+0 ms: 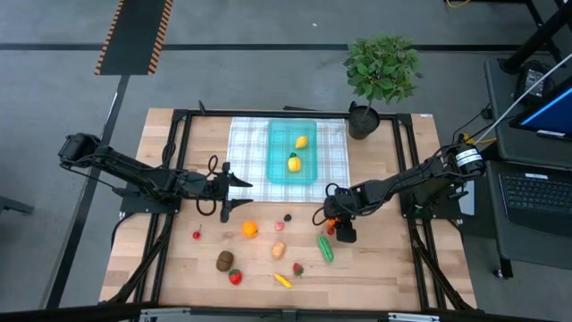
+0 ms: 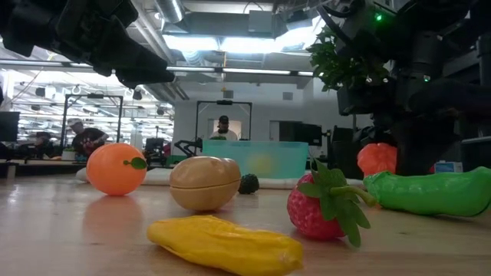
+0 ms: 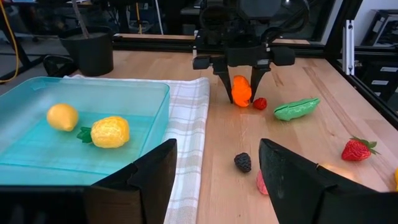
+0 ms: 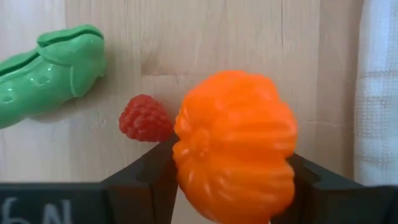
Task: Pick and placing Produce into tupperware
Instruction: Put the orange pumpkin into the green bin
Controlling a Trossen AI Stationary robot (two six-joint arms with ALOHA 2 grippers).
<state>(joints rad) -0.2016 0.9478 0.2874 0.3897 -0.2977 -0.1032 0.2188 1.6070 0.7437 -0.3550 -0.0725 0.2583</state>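
Right gripper (image 3: 241, 84) fingers clamped on ribbed orange plastic pumpkin-like toy (image 4: 235, 146), on table; small red raspberry (image 4: 145, 118) just beyond fingertips. Likely light, rigid, slick; flank grip suits. Left gripper (image 3: 214, 177) fingers apart, empty.

Bare wood lies between the checked cloth (image 1: 246, 143) and scattered produce; a raspberry (image 4: 145, 118) and green pea pod (image 1: 325, 248) crowd the right gripper (image 1: 332, 222).

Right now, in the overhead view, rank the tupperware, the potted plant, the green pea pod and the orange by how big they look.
1. potted plant; leaves spread wide
2. tupperware, close behind
3. green pea pod
4. orange, near the pod's size, so unsure
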